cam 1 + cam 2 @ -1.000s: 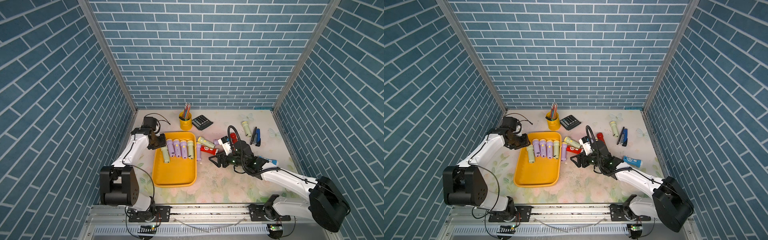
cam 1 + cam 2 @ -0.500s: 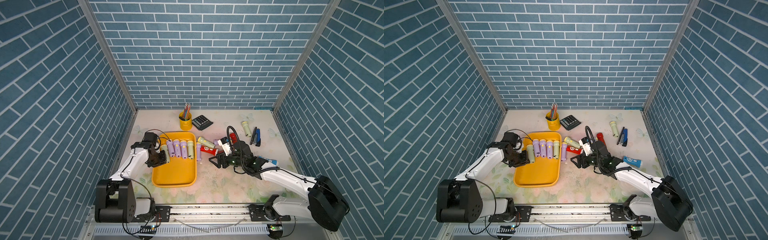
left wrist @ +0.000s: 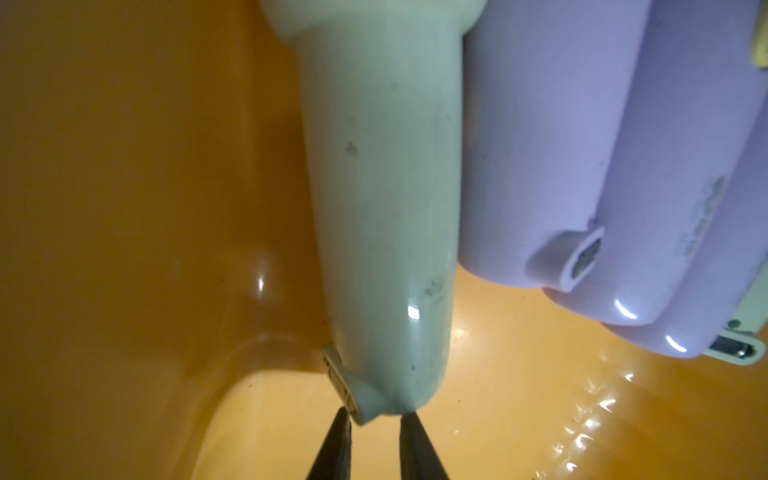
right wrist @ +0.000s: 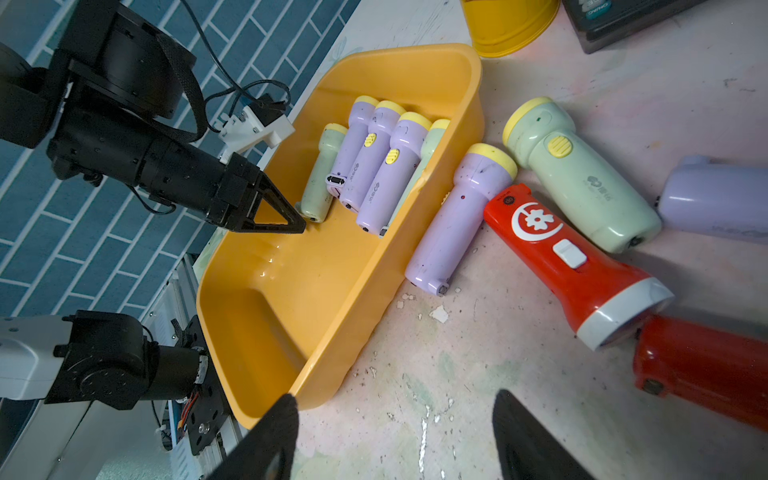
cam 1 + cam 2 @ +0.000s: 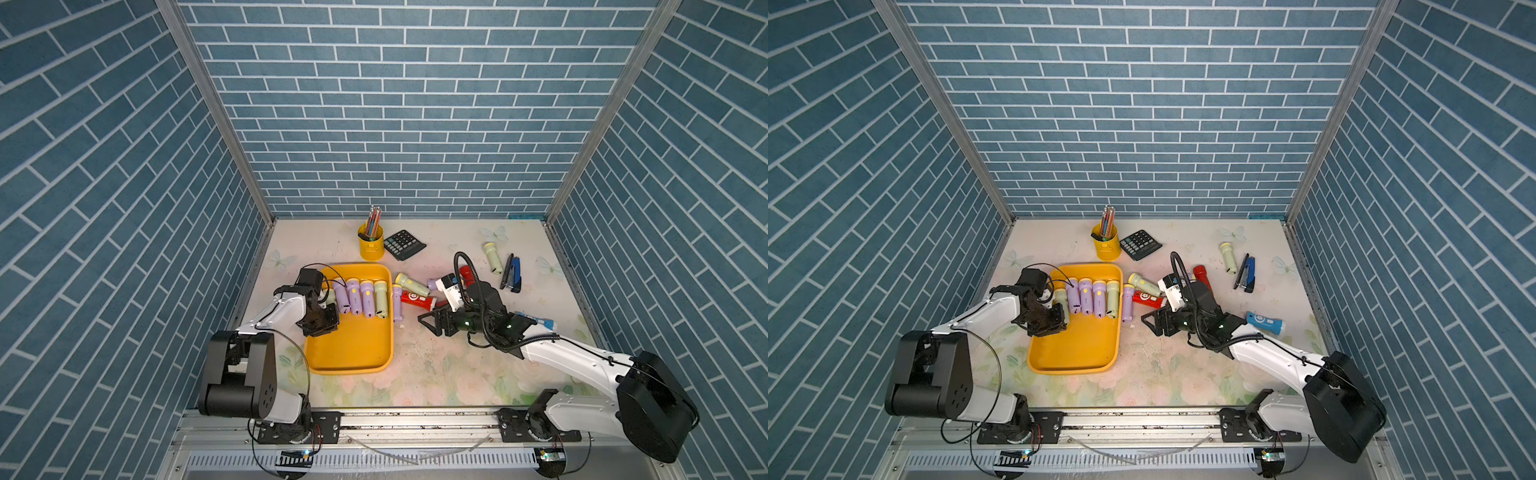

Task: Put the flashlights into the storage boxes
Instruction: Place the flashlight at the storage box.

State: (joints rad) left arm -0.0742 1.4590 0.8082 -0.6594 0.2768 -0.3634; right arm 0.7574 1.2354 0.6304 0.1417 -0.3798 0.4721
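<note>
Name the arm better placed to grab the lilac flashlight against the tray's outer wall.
Right. The right hand is open, empty, facing the lilac plastic flashlight; the left hand is shut inside the orange-yellow plastic tray.

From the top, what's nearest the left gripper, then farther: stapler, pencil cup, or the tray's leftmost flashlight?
1. Pale green flashlight, in the tray, right beside the left gripper.
2. Yellow pencil cup, behind the tray.
3. Blue stapler, far right.

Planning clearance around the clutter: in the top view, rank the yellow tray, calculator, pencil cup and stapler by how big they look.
1. tray, by far the largest.
2. calculator and pencil cup: they look about alike, so not ranked.
3. stapler, slim and smallest.
</note>
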